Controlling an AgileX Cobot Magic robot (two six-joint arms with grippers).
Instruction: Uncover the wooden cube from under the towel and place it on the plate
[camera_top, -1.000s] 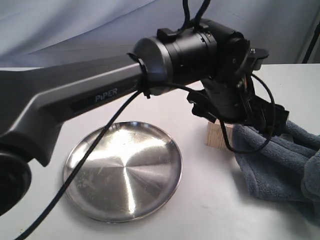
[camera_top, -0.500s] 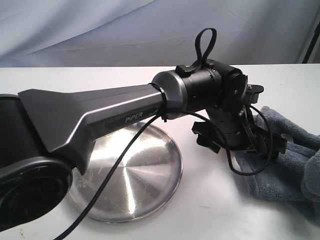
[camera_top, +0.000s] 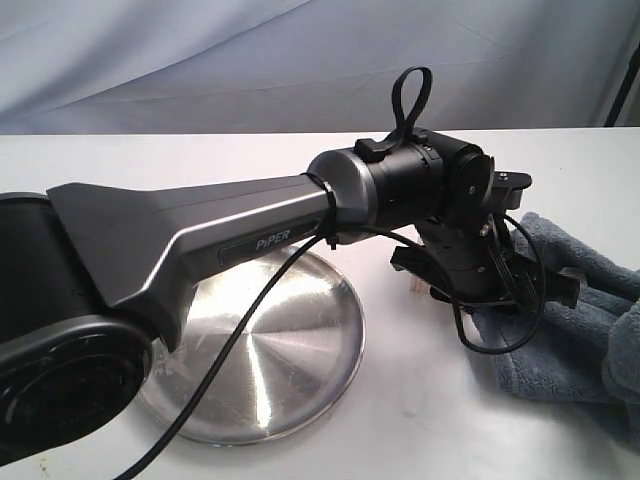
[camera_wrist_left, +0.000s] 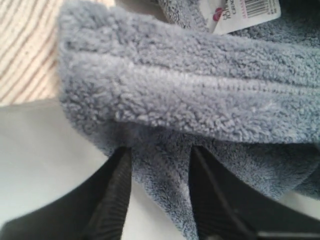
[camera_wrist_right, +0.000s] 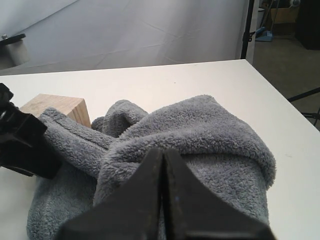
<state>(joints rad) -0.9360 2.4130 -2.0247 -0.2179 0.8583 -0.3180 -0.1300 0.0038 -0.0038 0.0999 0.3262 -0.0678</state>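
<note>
left end effector (camera_wrist_left: 160, 150) stood open astride a fold of towel (camera_wrist_left: 200, 95); right end effector (camera_wrist_right: 162, 152) was closed on nothing. block (camera_wrist_right: 52, 107) sat just beside the left one, half draped. risk was that pulling the fold would drag or topple it, away from the plate (camera_top: 270, 370).

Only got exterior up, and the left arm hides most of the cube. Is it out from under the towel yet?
Observer: Mostly. The right wrist view shows the wooden cube with its top bare and the towel bunched against its side.
Operator: Left jaws on anything?
Observer: No. In the left wrist view the left gripper is open, with a towel edge in the gap.
Operator: Right one?
Observer: The right gripper has its jaws shut above the towel, with nothing visible between them.
</note>
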